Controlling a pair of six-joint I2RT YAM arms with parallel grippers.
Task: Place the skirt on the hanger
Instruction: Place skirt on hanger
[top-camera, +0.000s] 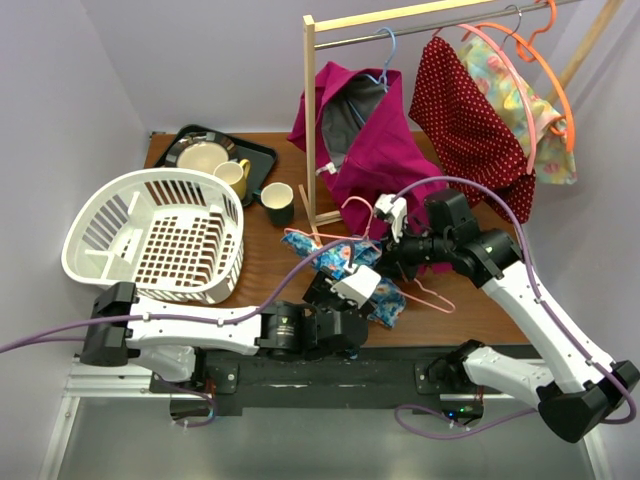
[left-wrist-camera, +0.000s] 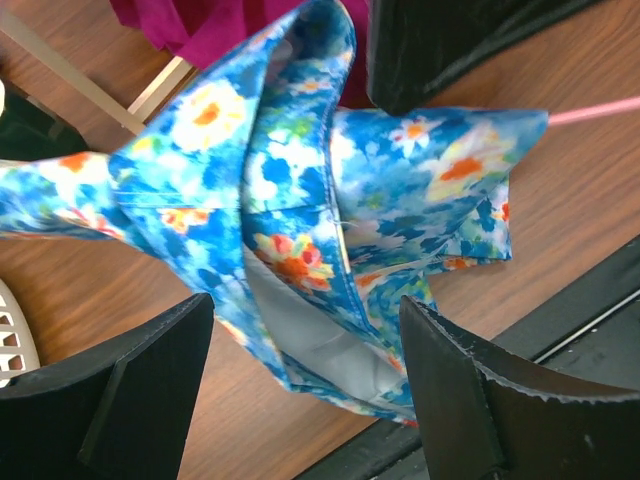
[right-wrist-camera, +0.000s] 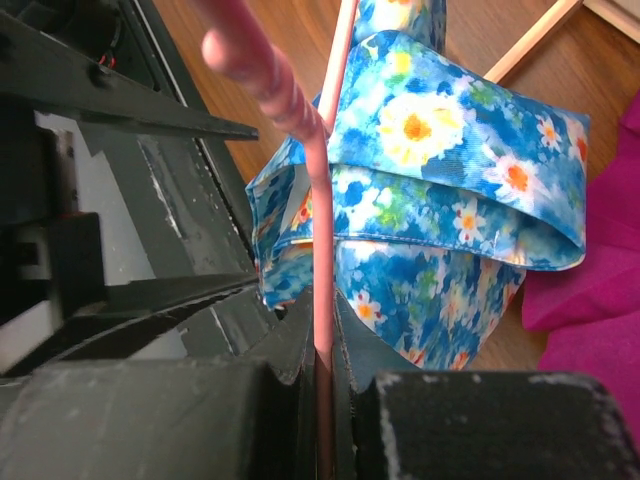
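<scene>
The blue floral skirt (top-camera: 338, 258) hangs on a hanger held up over the wooden table. In the left wrist view the skirt (left-wrist-camera: 300, 190) fills the middle. My left gripper (left-wrist-camera: 305, 312) is open, its jaws on either side of the skirt's lower folded edge, not closed on it. My right gripper (right-wrist-camera: 323, 345) is shut on the thin pink hanger (right-wrist-camera: 322, 250), with the skirt (right-wrist-camera: 450, 170) draped around the hanger's rod just beyond it. In the top view the right gripper (top-camera: 396, 252) and left gripper (top-camera: 350, 290) sit close together over the skirt. Part of the hanger (top-camera: 432, 297) pokes out to the right.
A white laundry basket (top-camera: 155, 235) stands at the left. Behind it is a black tray (top-camera: 260, 152) with a plate and a yellow mug, and a dark mug (top-camera: 277, 203). A wooden rack (top-camera: 309, 120) at the back holds a magenta garment (top-camera: 375, 140) and a red dotted dress (top-camera: 470, 120).
</scene>
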